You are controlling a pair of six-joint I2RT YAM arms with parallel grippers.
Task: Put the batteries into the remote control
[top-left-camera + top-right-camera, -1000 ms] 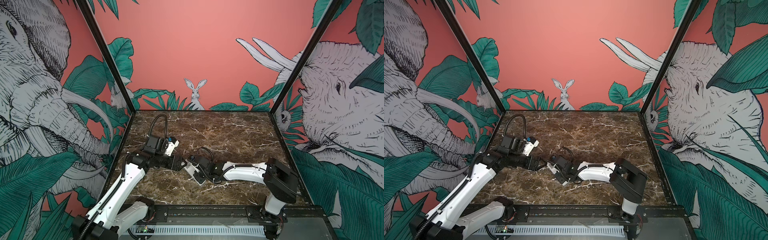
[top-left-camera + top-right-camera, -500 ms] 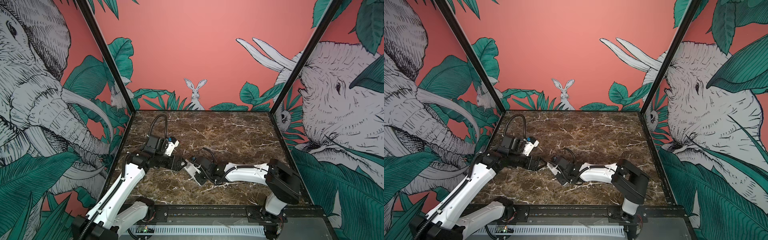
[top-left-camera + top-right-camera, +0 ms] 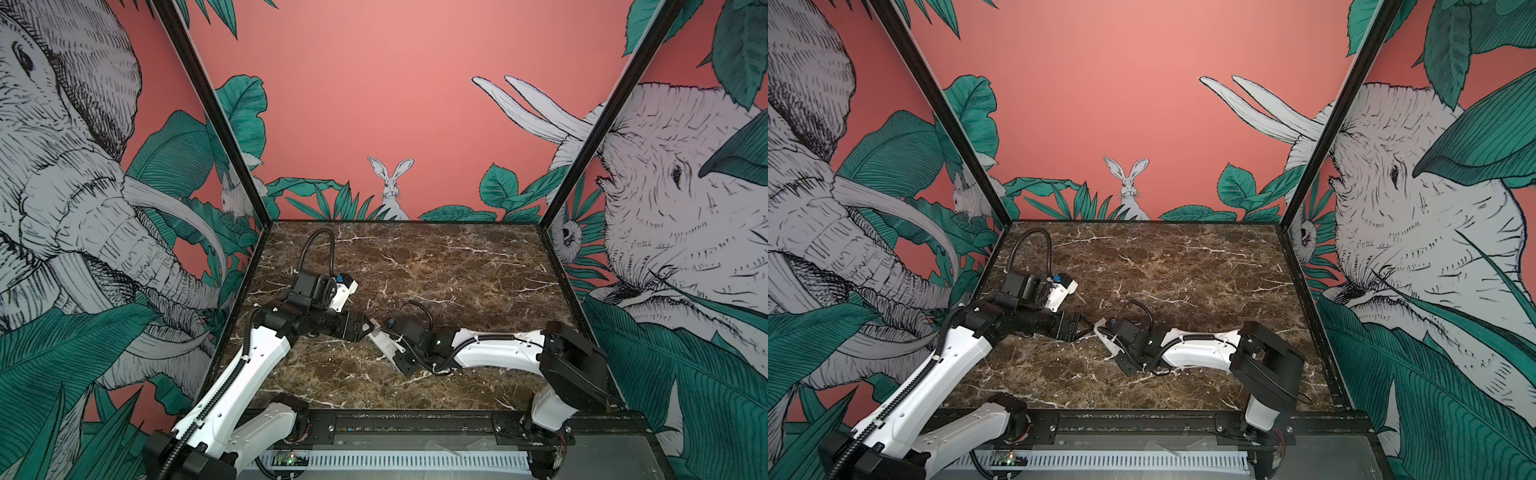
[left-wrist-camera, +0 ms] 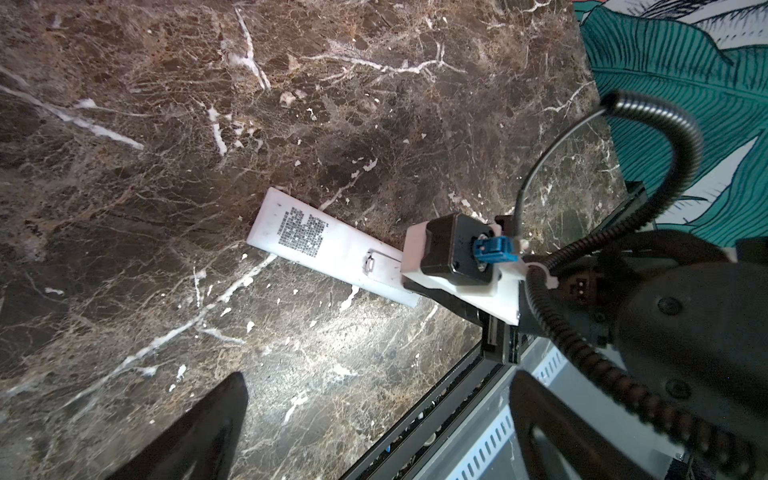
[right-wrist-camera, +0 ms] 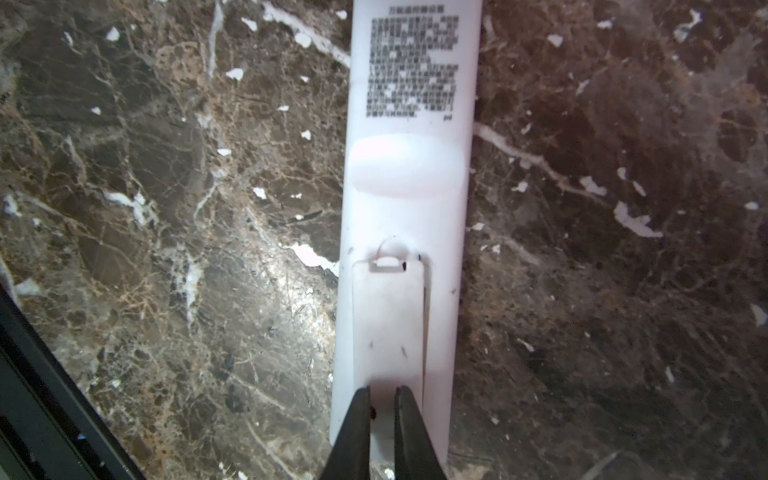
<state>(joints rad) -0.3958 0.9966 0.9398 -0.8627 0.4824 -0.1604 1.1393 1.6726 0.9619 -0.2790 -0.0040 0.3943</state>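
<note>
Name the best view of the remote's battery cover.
Right wrist: the battery cover is close, latch sharp. Left wrist shows only its latch end; both top views show just a sliver of the remote control.

the left arm (image 3: 257,353) and right arm (image 3: 494,353) are smooth white shells with boxy black joint housings (image 3: 573,361). behind the jaws of the left gripper (image 3: 371,328) comes a black cylindrical wrist (image 3: 328,326), and further back a ribbed black conduit (image 3: 318,249) loops out of a black-and-white camera block (image 3: 328,291). the right gripper (image 5: 382,392) has black fingers (image 5: 353,436) tapering to narrow tips; behind its jaws a white bracket (image 4: 478,299) carries a black camera (image 4: 453,249) with a blue plug (image 4: 492,251).
</note>
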